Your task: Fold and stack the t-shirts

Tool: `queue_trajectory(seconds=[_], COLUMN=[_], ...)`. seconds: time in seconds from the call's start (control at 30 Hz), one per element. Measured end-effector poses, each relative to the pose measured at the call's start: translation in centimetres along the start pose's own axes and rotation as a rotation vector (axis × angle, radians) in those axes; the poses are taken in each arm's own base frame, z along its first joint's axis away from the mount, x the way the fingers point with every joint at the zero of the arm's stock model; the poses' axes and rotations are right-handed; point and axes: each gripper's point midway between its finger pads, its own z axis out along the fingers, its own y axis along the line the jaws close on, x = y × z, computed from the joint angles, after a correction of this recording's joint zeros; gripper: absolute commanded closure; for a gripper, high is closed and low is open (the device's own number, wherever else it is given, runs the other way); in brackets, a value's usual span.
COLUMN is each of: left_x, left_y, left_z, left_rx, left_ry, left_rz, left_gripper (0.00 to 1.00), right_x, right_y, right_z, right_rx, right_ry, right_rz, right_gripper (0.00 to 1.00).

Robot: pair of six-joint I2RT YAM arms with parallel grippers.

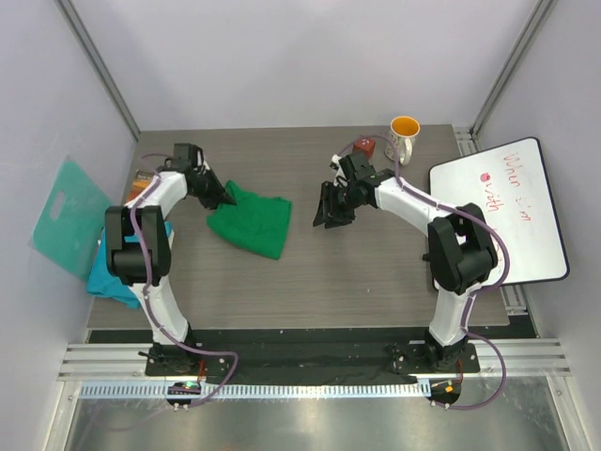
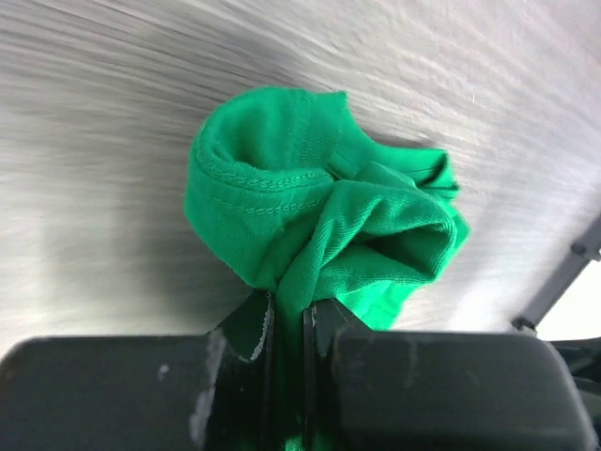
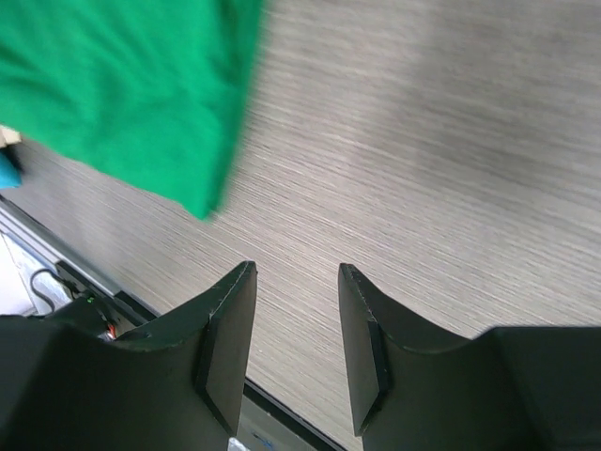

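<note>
Closest to my left wrist camera, the left gripper [image 2: 289,329] is clamped on a bunched fold of the green t-shirt [image 2: 310,207], with only a thin strip of cloth between its jaws. The shirt is a folded, fairly flat packet moving with the gripper, left of centre. My worry is that the pinch takes several layers (I can't tell how many), so a pull may drag the folds out of place, or the cloth may slip free. The right gripper [image 3: 296,310] hangs over the table beside the shirt's edge, jaws moderately apart, holding nothing. The teal-blue t-shirt [image 1: 115,280] droops at the table's left edge and could slide off.
</note>
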Motion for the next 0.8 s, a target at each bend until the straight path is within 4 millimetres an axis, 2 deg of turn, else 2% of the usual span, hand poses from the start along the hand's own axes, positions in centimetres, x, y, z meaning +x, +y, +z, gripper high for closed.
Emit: queue_trajectory(seconds=[0.17,0.33,0.5,0.67,0.8], left_x=[-2.3,-2.9,-2.6,-2.5,-3.2], left_y=[1.6,3.8,5.1,6.1,8.8], left_z=[-4.1,-7.4,-11.5,-16.5,-20.1], left_rx=[-0.067,-0.144,-0.234,-0.32,-0.411], left_ry=[-0.103,-0.149,-0.206,-0.292,-0.363], left_rz=[0.017,0.018,0.054,0.088,0.032], left_gripper=[1.0,1.0,1.0,1.0,1.0], right_x=[2.3,4.2,4.6,4.1,4.0], right_y=[-1.7,-3.4,-4.3,-4.7,-4.8], right_z=[0.8,1.2,0.8,0.4,0.2], right_rx=[0.029,0.054,0.053,0.037,0.021], right_ry=[0.053,0.096,0.097,0.08,0.08], right_rz=[0.022,0.05,0.065,0.063,0.07], right_gripper=[0.54,0.54,0.54,0.54,0.54])
